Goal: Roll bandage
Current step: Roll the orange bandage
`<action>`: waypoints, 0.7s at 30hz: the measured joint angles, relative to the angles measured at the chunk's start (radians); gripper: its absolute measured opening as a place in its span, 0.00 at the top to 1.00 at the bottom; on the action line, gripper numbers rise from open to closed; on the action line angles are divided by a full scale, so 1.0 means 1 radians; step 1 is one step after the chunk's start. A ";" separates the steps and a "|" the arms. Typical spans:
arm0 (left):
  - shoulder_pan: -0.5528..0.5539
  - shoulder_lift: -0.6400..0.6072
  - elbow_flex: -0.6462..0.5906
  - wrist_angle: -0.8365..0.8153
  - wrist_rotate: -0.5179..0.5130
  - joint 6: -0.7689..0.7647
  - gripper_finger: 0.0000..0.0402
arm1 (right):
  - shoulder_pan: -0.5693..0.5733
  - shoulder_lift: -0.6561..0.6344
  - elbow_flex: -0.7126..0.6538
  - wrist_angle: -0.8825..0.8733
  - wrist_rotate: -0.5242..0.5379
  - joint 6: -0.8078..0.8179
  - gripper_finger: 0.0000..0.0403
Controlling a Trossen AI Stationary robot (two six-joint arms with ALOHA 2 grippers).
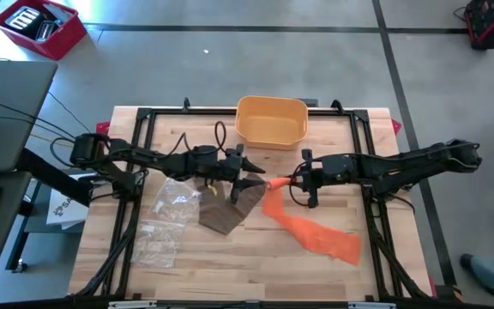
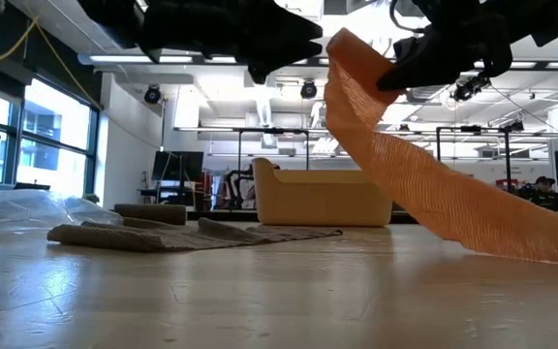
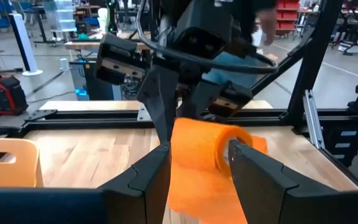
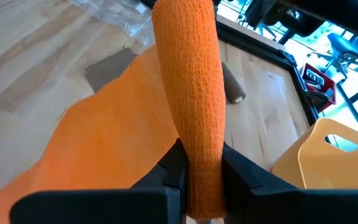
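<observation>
The orange bandage's rolled end hangs above the table's middle. Its loose strip slants down toward the near right, where its tail lies flat on the wood. My right gripper, reaching in from the right, is shut on the roll. My left gripper faces it from the left and is open. Its fingers stand on either side of the roll's free end. A brown bandage lies flat on the table under the left gripper. My left gripper's fingers flank the roll's free end; I cannot tell whether they touch it. My right gripper pinches the rolled part at one end between its two fingers, coming slightly downward from the table's right. The roll runs along the fingers and sticks out past them. It is lifted clear, and the strip hangs from it to the table.
A yellow basket stands at the table's far middle. Clear plastic bags lie at the near left beside the brown bandage. A black frame runs around the table's edges.
</observation>
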 joint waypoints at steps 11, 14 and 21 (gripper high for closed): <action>-0.001 0.069 0.015 0.018 0.001 -0.017 0.61 | -0.002 0.000 0.000 -0.022 0.003 0.000 0.89; 0.000 0.084 0.030 0.016 -0.002 -0.019 0.61 | -0.001 0.000 0.000 -0.047 0.040 0.032 0.89; 0.000 0.098 0.035 0.010 -0.006 -0.019 0.61 | -0.002 0.000 0.000 -0.090 0.068 0.061 0.89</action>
